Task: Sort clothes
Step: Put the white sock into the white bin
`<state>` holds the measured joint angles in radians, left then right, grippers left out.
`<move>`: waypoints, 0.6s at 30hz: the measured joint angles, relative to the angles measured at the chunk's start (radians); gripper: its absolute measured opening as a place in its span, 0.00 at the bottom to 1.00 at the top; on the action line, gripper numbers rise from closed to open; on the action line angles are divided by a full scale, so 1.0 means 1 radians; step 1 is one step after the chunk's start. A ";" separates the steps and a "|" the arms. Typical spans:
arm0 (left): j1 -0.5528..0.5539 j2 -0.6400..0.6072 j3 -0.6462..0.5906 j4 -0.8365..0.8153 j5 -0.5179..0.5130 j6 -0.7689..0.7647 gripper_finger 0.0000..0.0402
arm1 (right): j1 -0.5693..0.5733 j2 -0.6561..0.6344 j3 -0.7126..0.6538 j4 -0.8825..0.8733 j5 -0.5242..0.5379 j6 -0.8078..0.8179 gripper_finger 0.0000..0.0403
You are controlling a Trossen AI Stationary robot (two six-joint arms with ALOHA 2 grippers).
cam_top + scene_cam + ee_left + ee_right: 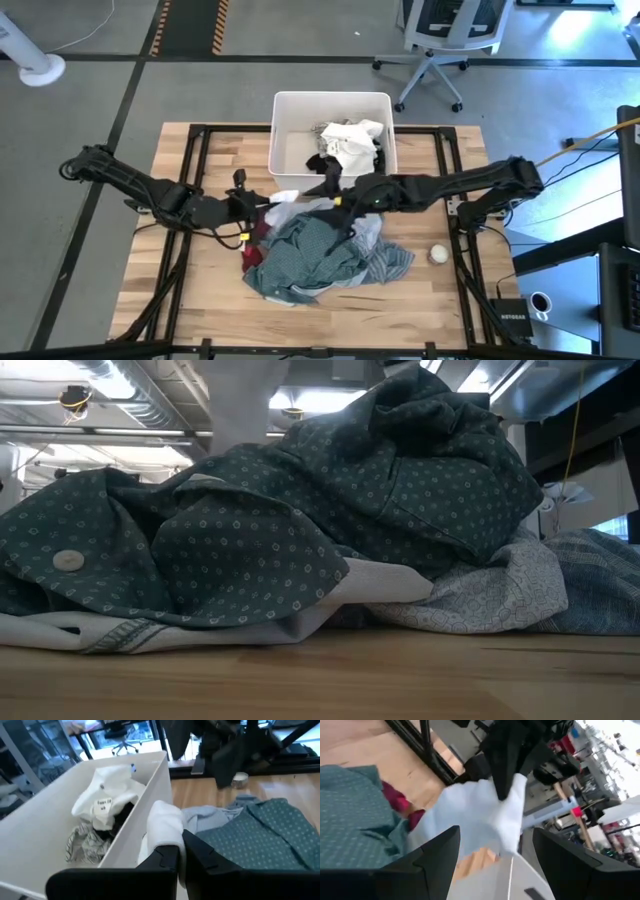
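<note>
On the wooden surface [200, 300] we see the white tub [290, 110], with white and black garments [350, 145] inside it. The green dotted shirt [310, 260] heaps just beside the tub. Beside its near wall our left tool [180, 857] clenches a white cloth [162, 827]; our right tool [495, 855] gapes, released, facing it.

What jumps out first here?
The heap of clothes mid-table, topped by a green dotted shirt. Behind it stands the white tub, already holding white and black pieces. The left claw is shut on a white garment beside the tub; the right claw gapes open nearby.
</note>
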<state>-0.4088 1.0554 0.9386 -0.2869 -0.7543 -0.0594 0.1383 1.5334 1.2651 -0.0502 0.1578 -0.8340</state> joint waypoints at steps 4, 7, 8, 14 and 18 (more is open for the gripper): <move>-0.001 0.008 0.000 0.056 0.001 0.042 0.01 | -0.001 0.053 0.000 0.130 0.006 -0.011 0.67; -0.001 0.025 0.000 0.101 0.015 0.081 0.02 | -0.001 0.081 0.000 0.192 0.006 -0.011 0.67; -0.001 0.034 0.000 0.119 0.020 0.097 0.02 | -0.001 0.086 0.000 0.201 0.006 -0.011 0.67; 0.005 0.079 -0.001 0.270 0.028 0.241 0.01 | -0.001 0.115 0.000 0.223 0.006 -0.027 0.67; 0.011 0.082 -0.001 0.343 0.027 0.299 0.03 | -0.001 0.117 0.000 0.219 -0.006 -0.035 0.60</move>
<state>-0.3981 1.1378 0.9375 0.0558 -0.7271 0.2395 0.1376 1.6501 1.2652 0.1683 0.1519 -0.8688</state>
